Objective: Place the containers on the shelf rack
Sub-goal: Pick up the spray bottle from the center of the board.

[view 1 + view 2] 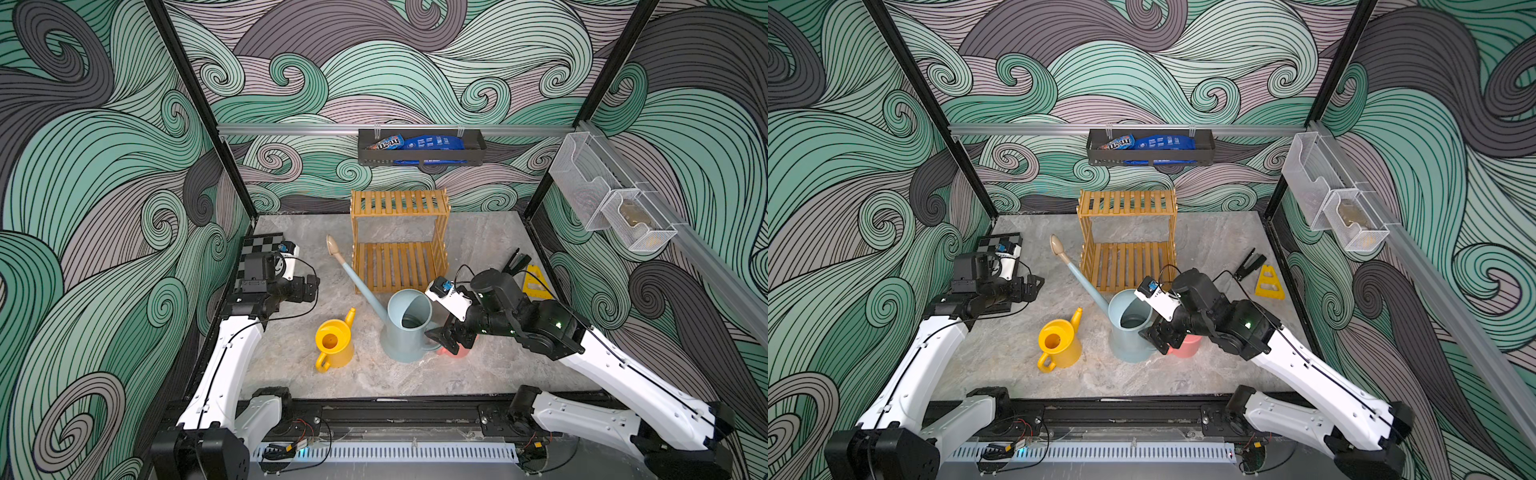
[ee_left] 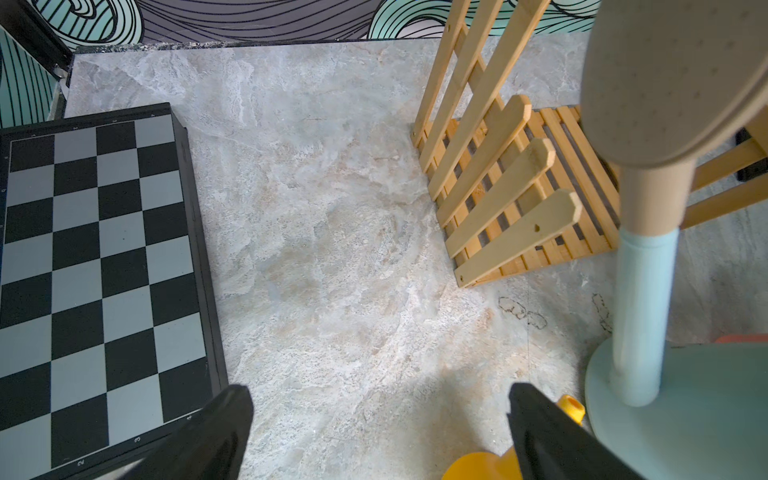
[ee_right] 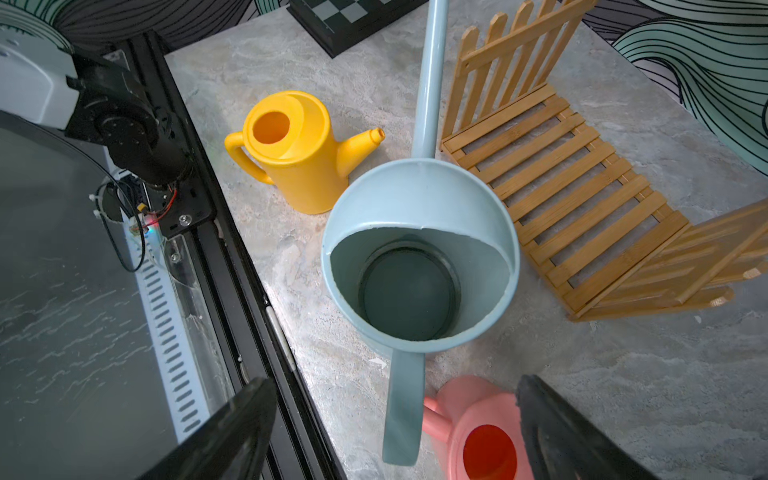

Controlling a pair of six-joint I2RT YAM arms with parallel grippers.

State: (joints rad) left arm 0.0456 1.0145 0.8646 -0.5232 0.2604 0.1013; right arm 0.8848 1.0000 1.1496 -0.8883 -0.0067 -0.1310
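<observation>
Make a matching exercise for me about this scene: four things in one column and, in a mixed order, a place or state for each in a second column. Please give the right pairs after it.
Column 1
1. pale blue watering can
2. yellow watering can
3. pink watering can
4. shelf rack

Column 2
A. both tiers bare
B. largely hidden under the right gripper in both top views
C. small, short spout, fully in sight in both top views
D. long spout rising beside the rack

Pairs: 1-D, 2-C, 3-B, 4-A
</observation>
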